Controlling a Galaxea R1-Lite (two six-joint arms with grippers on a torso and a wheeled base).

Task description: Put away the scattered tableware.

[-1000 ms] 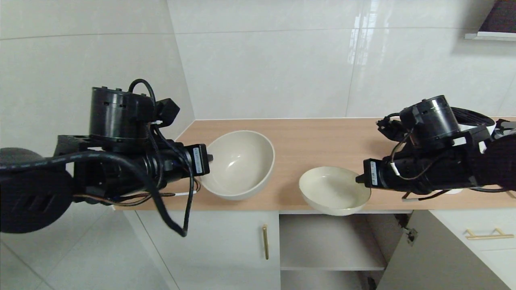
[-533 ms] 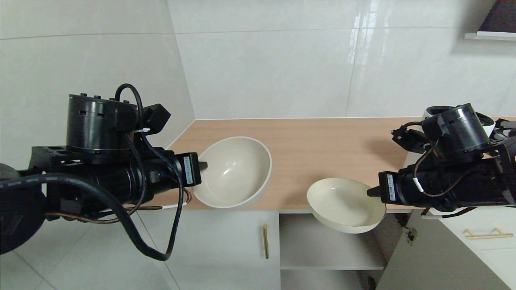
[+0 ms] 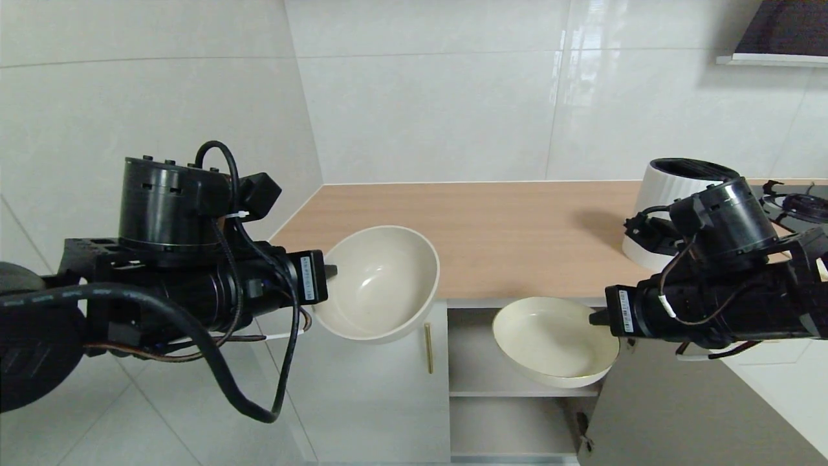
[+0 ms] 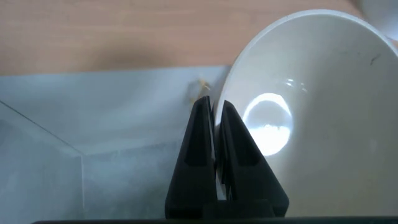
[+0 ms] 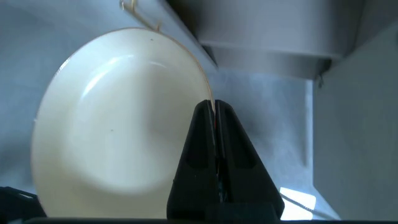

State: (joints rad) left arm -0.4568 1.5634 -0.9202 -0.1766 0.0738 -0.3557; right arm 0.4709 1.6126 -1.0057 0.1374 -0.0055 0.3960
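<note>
My left gripper [image 3: 328,274] is shut on the rim of a deep cream bowl [image 3: 378,281], held in the air off the counter's front left corner; its two fingers pinch the bowl [image 4: 311,112] wall at my left gripper [image 4: 215,112]. My right gripper [image 3: 594,317] is shut on the rim of a shallow cream plate-like bowl [image 3: 556,342], held level in front of the open cabinet. That shallow bowl [image 5: 118,124] hangs from my right gripper [image 5: 214,112].
The wooden counter [image 3: 491,233] runs along the tiled wall, with a white ribbed pot [image 3: 676,194] and a stove [image 3: 795,200] at the right. Below it the open cabinet shows a shelf [image 3: 491,382]; a shut door with a gold handle [image 3: 427,348] sits left, an open door [image 3: 653,414] right.
Both bowls have come back off the counter and lower, the plate-like bowl now in front of the cabinet opening. The whole view has shifted, so the camera has moved too.
</note>
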